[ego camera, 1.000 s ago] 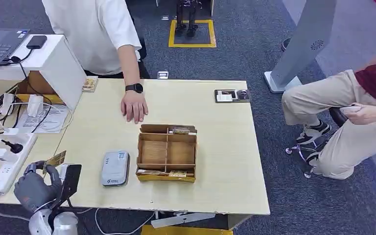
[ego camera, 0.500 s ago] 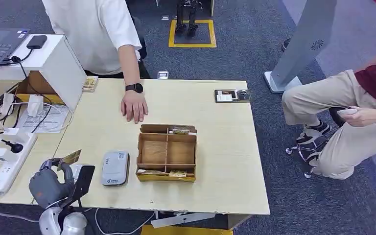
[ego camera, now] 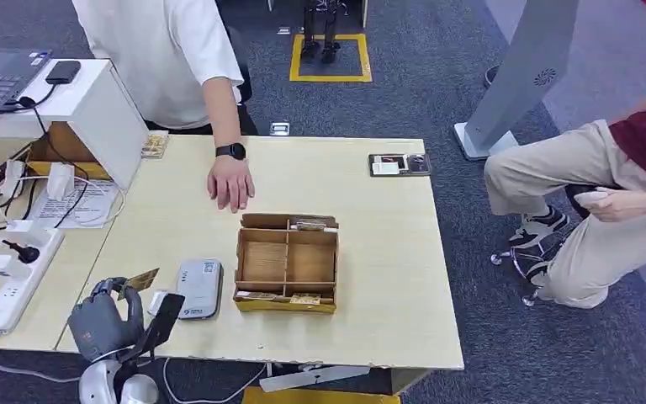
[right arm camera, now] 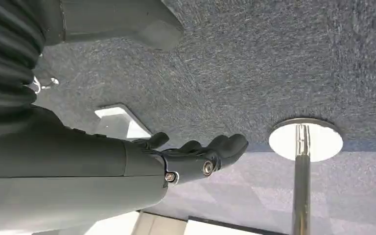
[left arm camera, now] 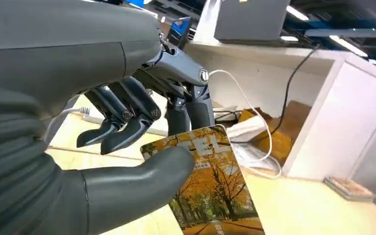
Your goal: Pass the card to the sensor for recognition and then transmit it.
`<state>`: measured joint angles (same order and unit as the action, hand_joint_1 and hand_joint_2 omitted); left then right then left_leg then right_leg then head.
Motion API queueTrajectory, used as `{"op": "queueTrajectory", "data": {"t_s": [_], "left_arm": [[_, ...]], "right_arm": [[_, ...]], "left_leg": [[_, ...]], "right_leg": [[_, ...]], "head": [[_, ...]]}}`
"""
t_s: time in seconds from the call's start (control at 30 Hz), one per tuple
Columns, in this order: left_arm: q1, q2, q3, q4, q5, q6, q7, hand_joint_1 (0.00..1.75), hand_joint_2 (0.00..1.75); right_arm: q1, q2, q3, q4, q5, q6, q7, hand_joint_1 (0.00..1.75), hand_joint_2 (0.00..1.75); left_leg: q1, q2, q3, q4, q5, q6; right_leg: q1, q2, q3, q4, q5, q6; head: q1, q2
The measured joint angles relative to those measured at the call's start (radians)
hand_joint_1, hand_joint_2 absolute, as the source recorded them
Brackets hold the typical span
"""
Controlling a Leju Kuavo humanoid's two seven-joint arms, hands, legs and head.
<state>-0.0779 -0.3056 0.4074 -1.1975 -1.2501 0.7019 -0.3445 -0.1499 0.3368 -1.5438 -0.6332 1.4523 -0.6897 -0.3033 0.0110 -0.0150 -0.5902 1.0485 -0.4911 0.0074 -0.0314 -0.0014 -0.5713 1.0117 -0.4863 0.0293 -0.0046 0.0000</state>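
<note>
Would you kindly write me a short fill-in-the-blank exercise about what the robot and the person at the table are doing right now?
1. The robot's left hand pinches a card printed with an autumn-tree picture between its ____ and a finger.
2. The grey rounded card reader lies on the pale wooden table just left of the ____ divided box.
3. The person's hand resting on the table wears a black ____ on its wrist.

Missing words: thumb; cardboard; watch

A: On your table (ego camera: 370, 219), where's the sensor (ego camera: 198, 289)?

B: Just at nine o'clock of the box (ego camera: 287, 263). The left hand (ego camera: 101, 324) sits at the sensor's eight o'clock, the person's hand (ego camera: 230, 182) at the box's eleven.
</note>
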Motion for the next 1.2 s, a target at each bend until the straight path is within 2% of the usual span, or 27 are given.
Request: {"op": "queueTrajectory", "data": {"t_s": [0.43,0.63,1.2], "left_arm": [[0.013,0.001,-0.022,0.027,-0.033,0.000,0.022,1.75,1.75],[0.044,0.004,-0.055,0.033,-0.034,0.000,0.033,1.75,1.75],[0.072,0.006,-0.087,0.061,-0.031,0.000,0.013,1.75,1.75]], "right_arm": [[0.001,0.000,-0.005,-0.006,-0.015,0.000,0.018,0.00,1.75],[0.004,0.000,-0.007,-0.017,-0.016,0.000,0.022,0.00,1.75],[0.006,0.000,-0.009,-0.022,-0.006,0.000,0.021,0.00,1.75]], "left_leg": [[0.000,0.000,0.000,0.000,0.000,0.000],[0.000,0.000,0.000,0.000,0.000,0.000],[0.000,0.000,0.000,0.000,0.000,0.000]], "right_leg": [[0.000,0.000,0.000,0.000,0.000,0.000],[0.000,0.000,0.000,0.000,0.000,0.000],[0.000,0.000,0.000,0.000,0.000,0.000]], "head": [[0.000,0.000],[0.000,0.000],[0.000,0.000]]}}
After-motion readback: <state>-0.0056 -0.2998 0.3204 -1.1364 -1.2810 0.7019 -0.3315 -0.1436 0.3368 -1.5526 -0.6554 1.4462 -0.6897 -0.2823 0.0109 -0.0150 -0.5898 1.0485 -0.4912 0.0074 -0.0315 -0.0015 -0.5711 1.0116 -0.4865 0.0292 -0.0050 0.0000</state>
